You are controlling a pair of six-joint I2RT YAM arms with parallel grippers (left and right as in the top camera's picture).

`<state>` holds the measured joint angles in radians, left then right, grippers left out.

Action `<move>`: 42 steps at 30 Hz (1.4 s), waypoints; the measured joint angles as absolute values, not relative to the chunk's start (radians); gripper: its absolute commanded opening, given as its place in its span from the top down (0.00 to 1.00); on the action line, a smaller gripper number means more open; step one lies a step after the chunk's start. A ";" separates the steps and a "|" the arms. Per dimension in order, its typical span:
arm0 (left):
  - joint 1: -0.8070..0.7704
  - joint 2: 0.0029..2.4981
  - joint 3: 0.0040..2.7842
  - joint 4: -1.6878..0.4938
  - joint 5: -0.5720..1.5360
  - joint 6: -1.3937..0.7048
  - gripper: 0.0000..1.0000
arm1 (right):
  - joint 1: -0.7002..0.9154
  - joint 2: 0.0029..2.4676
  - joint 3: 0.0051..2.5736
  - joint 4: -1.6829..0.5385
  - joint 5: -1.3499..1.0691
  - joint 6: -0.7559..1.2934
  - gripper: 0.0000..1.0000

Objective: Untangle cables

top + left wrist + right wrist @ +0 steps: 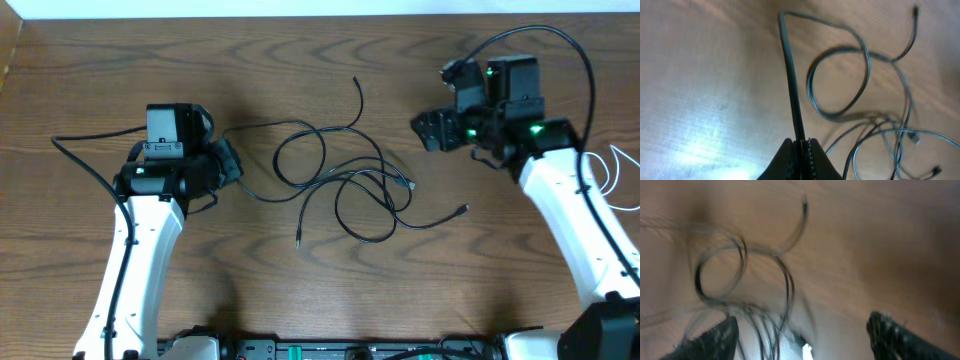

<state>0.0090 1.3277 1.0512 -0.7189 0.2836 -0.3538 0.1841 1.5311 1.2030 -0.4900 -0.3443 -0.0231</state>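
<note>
Several thin black cables (pixel 345 185) lie in a loose tangle of loops at the table's middle, with plug ends at the right and bottom. My left gripper (pixel 232 160) is at the tangle's left edge and is shut on one black cable (pixel 792 95), which runs up from the jaws (pixel 802 147) into the loops (pixel 840 80). My right gripper (pixel 430 130) is open and empty, above and to the right of the tangle, apart from it. The right wrist view is blurred; it shows the loops (pixel 720 272) between and beyond the spread fingers (pixel 800 335).
A white cable (pixel 615 175) lies at the right table edge behind my right arm. Thicker black wires run from both arms (pixel 85 160). The wooden table (pixel 100 60) extends to the far edge at the top.
</note>
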 measured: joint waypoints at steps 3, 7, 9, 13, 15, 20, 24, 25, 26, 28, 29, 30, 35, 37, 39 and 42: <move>0.009 1.328 1.052 -0.783 0.284 -0.341 0.93 | 0.245 1.534 1.120 -0.305 -0.341 0.000 0.23; 0.009 1.328 1.051 -0.875 0.277 -0.339 0.93 | 0.295 1.595 1.090 -0.234 -0.315 0.054 0.34; 0.009 1.328 1.051 -0.898 0.260 -0.339 0.92 | 0.310 1.650 1.090 -0.222 -0.304 0.102 0.35; 0.009 1.328 1.051 -0.920 0.218 -0.338 0.93 | 0.318 1.767 1.142 -0.359 -0.294 0.187 0.35; 0.009 1.328 1.051 -0.921 0.207 -0.338 0.93 | 0.322 1.832 1.235 -0.464 -0.291 0.202 0.36; 0.009 1.328 1.051 -0.919 0.200 -0.338 0.93 | 0.358 1.921 1.486 -0.631 -0.265 0.198 0.35; 0.009 1.328 1.051 -0.919 0.199 -0.338 0.92 | 0.406 1.967 1.524 -0.632 -0.238 0.184 0.35; 0.009 1.328 1.051 -0.919 0.198 -0.338 0.93 | 0.417 1.988 1.524 -0.634 -0.230 0.179 0.36; 0.009 1.328 1.051 -0.919 0.196 -0.338 0.92 | 0.428 2.012 1.524 -0.636 -0.223 0.175 0.36; 0.009 1.328 1.051 -0.919 0.196 -0.338 0.93 | 0.450 2.082 1.524 -0.639 -0.194 0.165 0.35; 0.009 1.328 1.051 -0.919 0.196 -0.338 0.92 | 0.459 2.104 1.523 -0.641 -0.176 0.162 0.35; 0.009 1.328 1.051 -0.919 0.196 -0.338 0.92 | 0.469 2.134 1.523 -0.643 -0.148 0.155 0.34; 0.009 1.328 1.051 -0.919 0.196 -0.338 0.93 | 0.487 2.142 1.523 -0.643 -0.039 0.148 0.34; 0.009 1.328 1.051 -0.919 0.196 -0.338 0.92 | 0.492 2.142 1.523 -0.644 -0.015 0.148 0.43; 0.009 1.328 1.051 -0.920 0.196 -0.338 0.93 | 0.495 2.142 1.523 -0.651 -0.002 0.143 0.60; 0.009 1.328 1.051 -0.920 0.196 -0.338 0.93 | 0.496 2.142 1.523 -0.682 0.010 0.145 0.73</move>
